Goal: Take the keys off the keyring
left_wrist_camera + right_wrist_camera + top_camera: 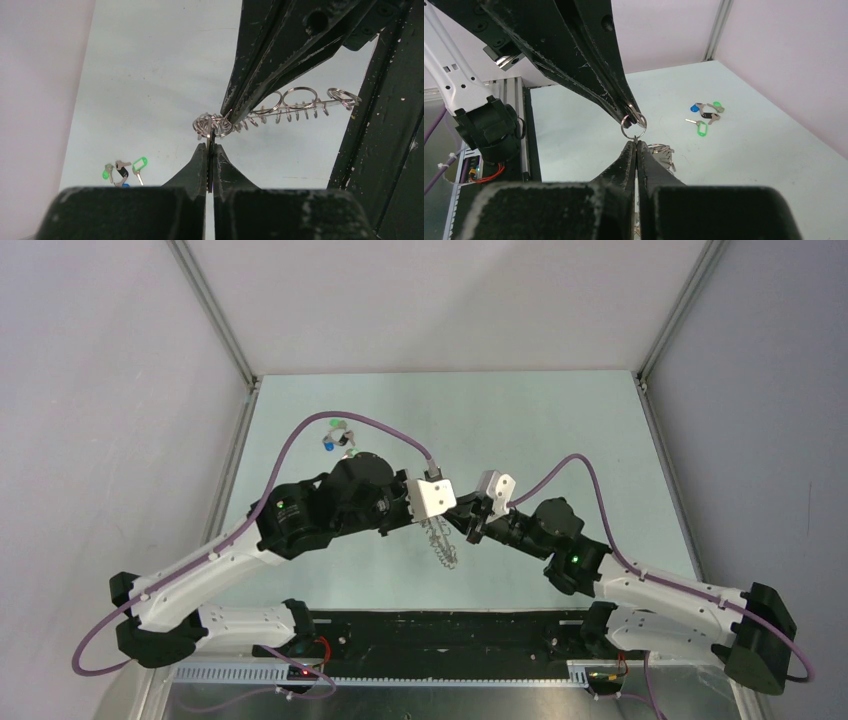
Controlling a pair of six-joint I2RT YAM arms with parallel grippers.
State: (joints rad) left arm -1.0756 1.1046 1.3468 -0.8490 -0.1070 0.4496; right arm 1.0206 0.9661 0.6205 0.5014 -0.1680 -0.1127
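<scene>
Your right hand (pixel 636 146) sits closest to its own lens, fingers clenched on the bottom of one small wire loop (pixel 633 125). Your left hand (pixel 630 106) reaches in from the upper left and pinches the top of that loop, clenched too. The keyring (pixel 442 542) hangs below the two hands, above the surface (pixel 560 420) near its middle. From above, both wrists crowd the pinch and you see only a pale wire fringe dangling. Your left wrist view shows the keyring edge-on, a thin grey disc with coils and round loops along its rim, partly hidden behind the right fingers. Several loose keys (pixel 338 437) lie close together at the far left of the surface, with green, blue and black tags.
</scene>
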